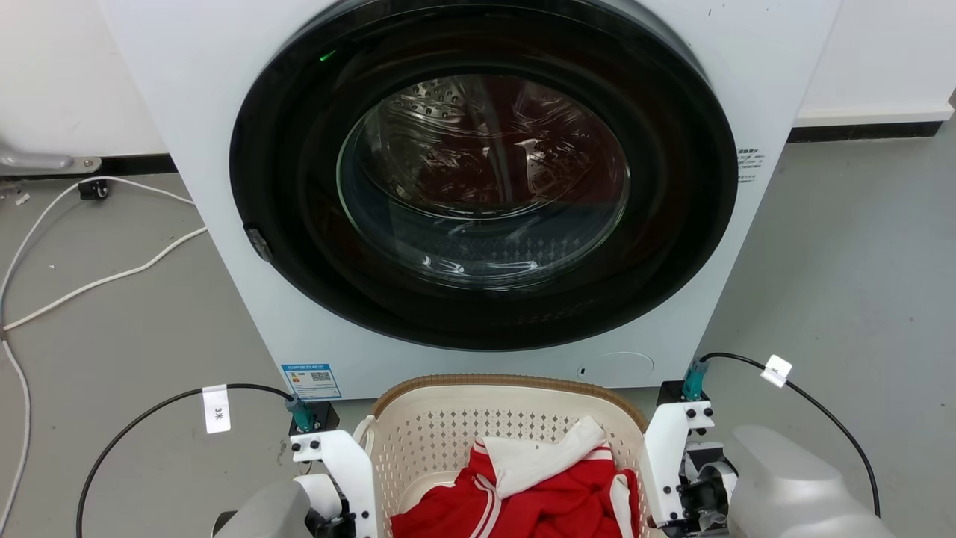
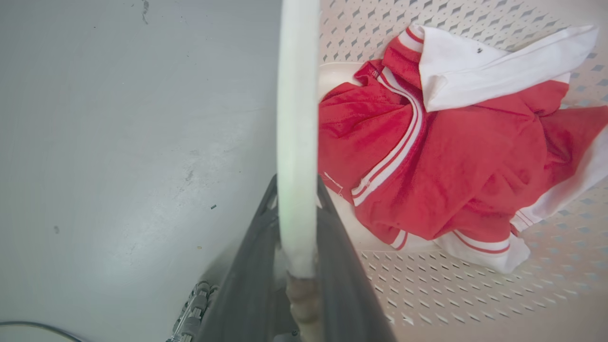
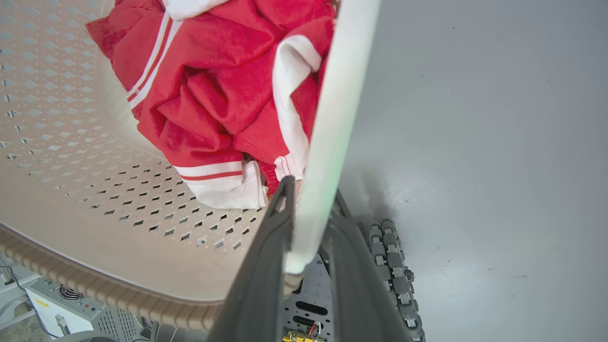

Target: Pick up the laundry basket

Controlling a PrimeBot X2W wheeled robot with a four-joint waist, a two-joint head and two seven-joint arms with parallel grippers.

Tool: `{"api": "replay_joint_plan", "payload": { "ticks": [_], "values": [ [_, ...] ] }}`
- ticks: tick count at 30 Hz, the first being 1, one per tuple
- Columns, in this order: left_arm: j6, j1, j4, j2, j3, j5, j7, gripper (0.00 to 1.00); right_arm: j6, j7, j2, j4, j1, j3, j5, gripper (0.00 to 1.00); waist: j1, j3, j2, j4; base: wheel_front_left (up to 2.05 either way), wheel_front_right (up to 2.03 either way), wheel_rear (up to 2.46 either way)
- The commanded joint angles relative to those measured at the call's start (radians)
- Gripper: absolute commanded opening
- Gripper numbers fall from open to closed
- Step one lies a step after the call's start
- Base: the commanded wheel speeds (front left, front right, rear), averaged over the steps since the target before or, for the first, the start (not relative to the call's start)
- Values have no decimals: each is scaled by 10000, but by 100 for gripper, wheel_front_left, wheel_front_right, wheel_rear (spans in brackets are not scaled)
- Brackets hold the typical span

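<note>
Both side rims of the laundry basket (image 1: 508,382) are gripped; it sits close before the washing machine (image 1: 187,112), a red-and-white garment (image 1: 553,501) inside. Left gripper (image 2: 297,183): fingers pinched across the left rim. Basket's long axis appears to run arm to arm, each equally near. Right gripper (image 3: 312,187): fingers likewise pinched across the right rim. Next move, judged: a level, simultaneous lift.

We count one washing machine (image 1: 224,112), one laundry basket (image 1: 508,382) and one red-and-white heap of cloth (image 1: 553,501) in it. We see two grippers, the left gripper (image 2: 297,178) and the right gripper (image 3: 312,185); two black cables, left cable (image 1: 258,386) and right cable (image 1: 821,407); two white tags (image 1: 216,409), one per cable.
</note>
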Motion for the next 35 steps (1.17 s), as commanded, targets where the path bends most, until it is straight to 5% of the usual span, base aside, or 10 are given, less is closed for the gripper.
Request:
{"api": "replay_joint_plan", "payload": {
  "ticks": [1, 35],
  "values": [
    [-36, -24, -138, -206, -15, -60, -76, 0, 133, 32, 248, -114, 74, -23, -126, 0, 0, -5, 0, 7, 0, 0, 0],
    [7, 89, -137, -217, -170, -307, 58, 0, 134, 235, 381, -114, 387, -1514, -1514, 0, 0, 11, 0, 33, 0, 0, 0]
  ]
}}
